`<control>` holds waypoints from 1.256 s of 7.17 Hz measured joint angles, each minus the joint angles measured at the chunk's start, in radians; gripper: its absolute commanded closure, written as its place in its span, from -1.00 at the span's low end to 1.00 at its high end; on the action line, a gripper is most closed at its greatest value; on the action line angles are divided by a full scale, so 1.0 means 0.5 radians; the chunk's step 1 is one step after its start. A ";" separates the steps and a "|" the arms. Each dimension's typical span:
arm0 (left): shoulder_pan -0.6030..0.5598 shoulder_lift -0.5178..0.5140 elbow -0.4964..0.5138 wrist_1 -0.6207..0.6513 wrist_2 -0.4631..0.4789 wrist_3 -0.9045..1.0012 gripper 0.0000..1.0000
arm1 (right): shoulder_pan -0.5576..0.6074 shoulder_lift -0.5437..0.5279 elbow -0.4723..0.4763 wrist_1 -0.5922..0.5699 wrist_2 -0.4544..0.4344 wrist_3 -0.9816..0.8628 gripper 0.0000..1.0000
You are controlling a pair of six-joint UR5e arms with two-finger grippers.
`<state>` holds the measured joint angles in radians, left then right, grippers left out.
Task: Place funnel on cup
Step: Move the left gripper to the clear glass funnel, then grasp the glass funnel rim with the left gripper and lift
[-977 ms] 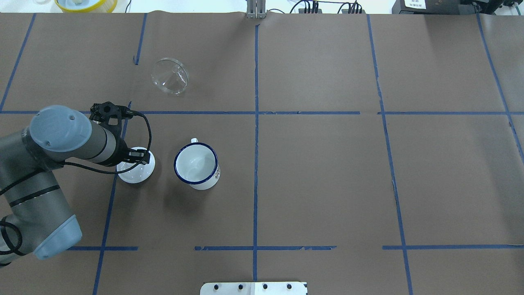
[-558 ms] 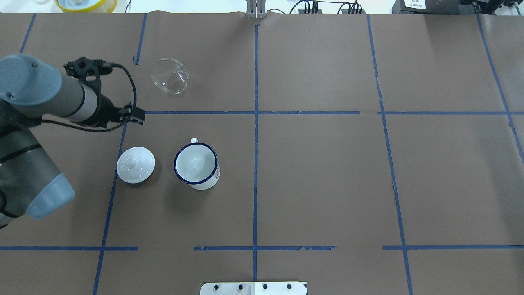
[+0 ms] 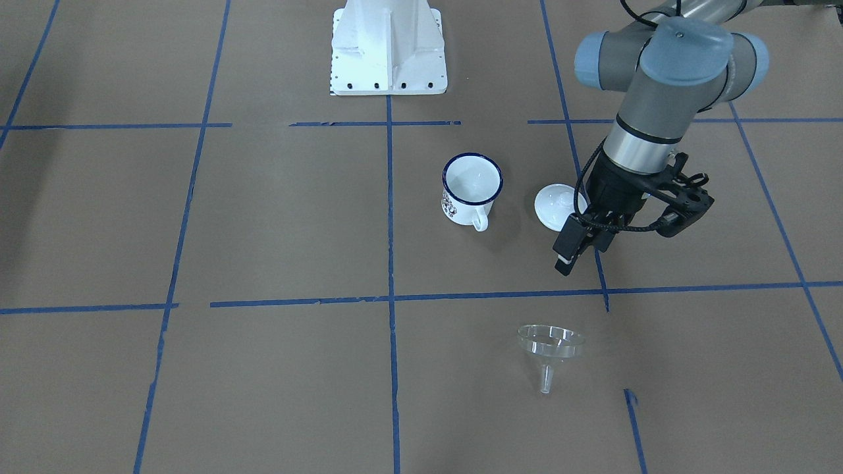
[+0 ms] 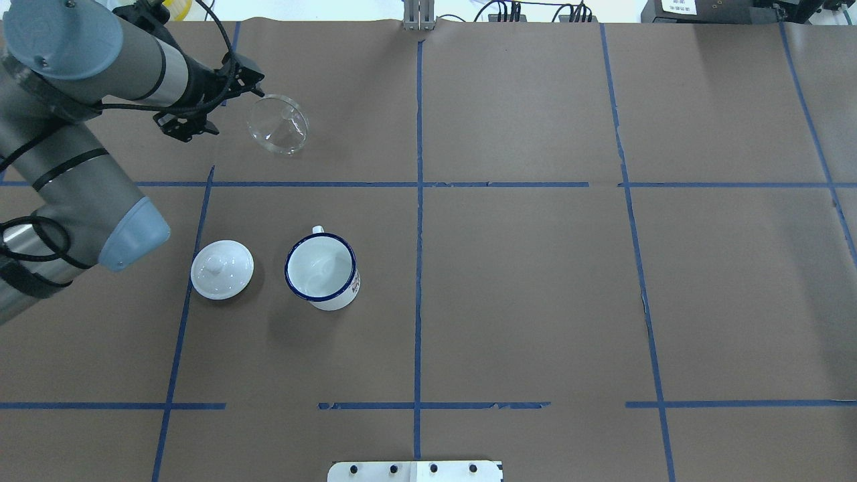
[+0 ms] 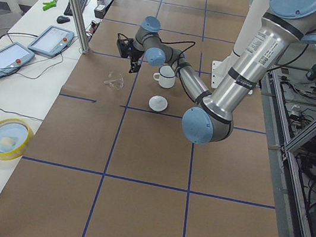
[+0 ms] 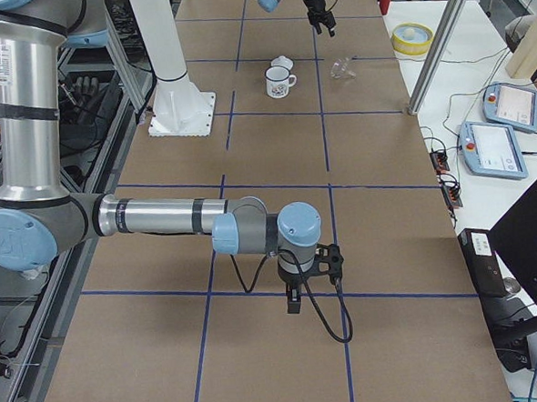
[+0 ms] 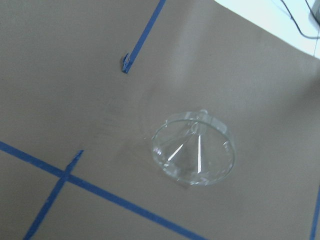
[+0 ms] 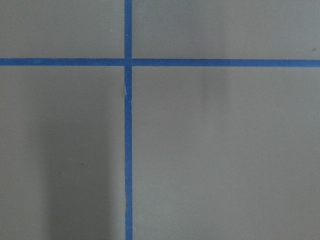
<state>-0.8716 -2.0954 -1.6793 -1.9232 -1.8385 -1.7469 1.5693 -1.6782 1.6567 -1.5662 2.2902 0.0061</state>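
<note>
The clear funnel (image 4: 278,124) lies tilted on the brown paper at the far left, its stem pointing down and away from the robot; it also shows in the front view (image 3: 550,345) and in the left wrist view (image 7: 194,147). The white cup (image 4: 321,270) with the dark blue rim stands upright and empty nearer the robot, and shows in the front view (image 3: 471,187). My left gripper (image 3: 596,245) hangs above the table just left of the funnel, open and empty. My right gripper (image 6: 295,304) is far off over bare paper; I cannot tell whether it is open.
A round white knobbed lid (image 4: 221,269) lies left of the cup. A yellow bowl (image 4: 140,7) sits beyond the far edge. The white robot base (image 3: 388,46) stands at the near side. Blue tape lines cross the paper.
My left gripper has left the white lid on the table and swung away from the robot, to beside the funnel. The cup, lid and funnel have not moved.
</note>
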 measured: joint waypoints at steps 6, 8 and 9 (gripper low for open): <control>0.168 -0.277 0.668 -0.354 0.334 -0.404 -0.84 | 0.000 0.000 0.000 0.000 0.000 0.000 -1.00; 0.169 -0.288 0.786 -0.474 0.408 -0.405 -0.46 | 0.000 0.000 0.000 0.000 0.000 0.000 -1.00; 0.169 -0.290 0.855 -0.550 0.428 -0.404 0.44 | 0.000 0.000 0.000 0.000 0.000 0.000 -1.00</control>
<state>-0.7869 -2.2403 -1.2519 -2.1980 -1.6244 -1.9489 1.5693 -1.6782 1.6567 -1.5662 2.2902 0.0061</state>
